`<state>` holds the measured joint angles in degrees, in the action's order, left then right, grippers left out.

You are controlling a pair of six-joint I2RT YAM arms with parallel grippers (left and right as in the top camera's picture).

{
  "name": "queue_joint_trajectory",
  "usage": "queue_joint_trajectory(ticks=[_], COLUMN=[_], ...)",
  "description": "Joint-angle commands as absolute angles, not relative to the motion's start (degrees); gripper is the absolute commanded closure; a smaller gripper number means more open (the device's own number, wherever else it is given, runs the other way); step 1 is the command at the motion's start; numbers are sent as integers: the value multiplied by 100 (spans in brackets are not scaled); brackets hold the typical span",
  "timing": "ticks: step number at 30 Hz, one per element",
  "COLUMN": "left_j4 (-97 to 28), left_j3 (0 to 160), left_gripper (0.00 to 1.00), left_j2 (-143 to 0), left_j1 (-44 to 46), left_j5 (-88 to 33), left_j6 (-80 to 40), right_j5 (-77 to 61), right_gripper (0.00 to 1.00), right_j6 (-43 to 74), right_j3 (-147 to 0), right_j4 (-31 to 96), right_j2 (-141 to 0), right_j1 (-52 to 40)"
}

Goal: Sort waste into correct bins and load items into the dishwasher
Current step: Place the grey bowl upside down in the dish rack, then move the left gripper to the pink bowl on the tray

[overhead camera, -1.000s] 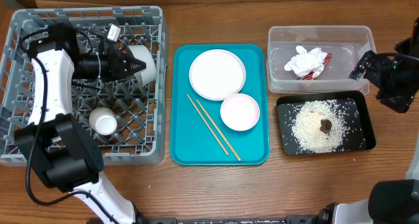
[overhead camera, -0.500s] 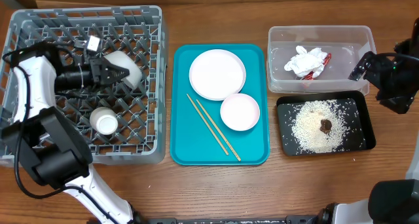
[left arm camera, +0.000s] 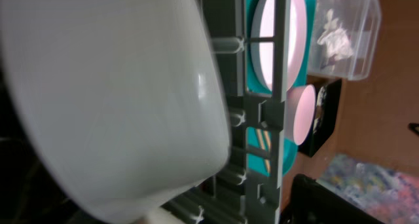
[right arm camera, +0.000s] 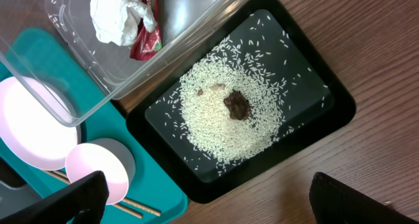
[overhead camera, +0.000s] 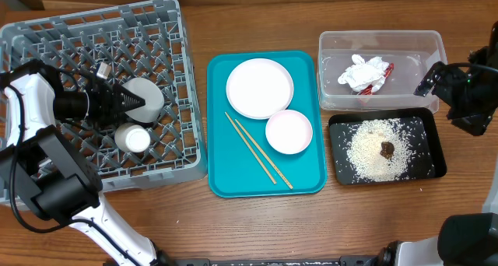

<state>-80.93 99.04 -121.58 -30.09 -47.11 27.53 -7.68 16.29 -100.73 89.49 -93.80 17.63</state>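
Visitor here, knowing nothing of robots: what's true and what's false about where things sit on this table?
1. Loose white rice grains lie in the shallow black rectangular tray. True.
2. The crumpled white paper napkin sits in that black tray. False: it is in the clear plastic tub.
3. A white cup sits in the grey plastic dish rack. True.
4. The round white plate stands in that rack. False: it lies on the teal serving tray.
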Motion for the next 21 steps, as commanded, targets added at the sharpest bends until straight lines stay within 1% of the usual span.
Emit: queue_joint_trajectory(ticks=[1, 2, 8, 11, 14, 17, 21], left_j4=[-8064, -8058, -7979, -7887, -7771, -7762, -7710], left_j3=[9929, 9929, 9929, 9929, 9929, 9929, 9929], left_gripper=[4, 0, 0, 0, 0, 0, 0], left_j2=[-11902, -11799, -10805, -10191, -9697, -9327, -9120], left_j1=[-3002, -2993, -2842, -2615, -2185, -1559, -611], left_j5=[-4456, -4456, -4456, -4250, -3542, -2670, -2143], left_j6=[2768, 2773, 2794, 2556, 2053, 1472, 980], right_j5=[-803, -803, -803, -801, -801, -801, -797], right_gripper=[0, 0, 0, 0, 0, 0, 0], right_j6=[1634, 1634, 1634, 1634, 1634, 1634, 1634], right_j3=[-10228, -10228, -10228, -10228, -10228, -10228, -10228], right_j4=[8936, 8943, 8965, 9013, 9019, 9026, 9041], right_j2=[-9301, -9301, -9301, -9301, -9301, -9301, -9301], right_j1=[1776, 1776, 1776, 1776, 1776, 1776, 1776])
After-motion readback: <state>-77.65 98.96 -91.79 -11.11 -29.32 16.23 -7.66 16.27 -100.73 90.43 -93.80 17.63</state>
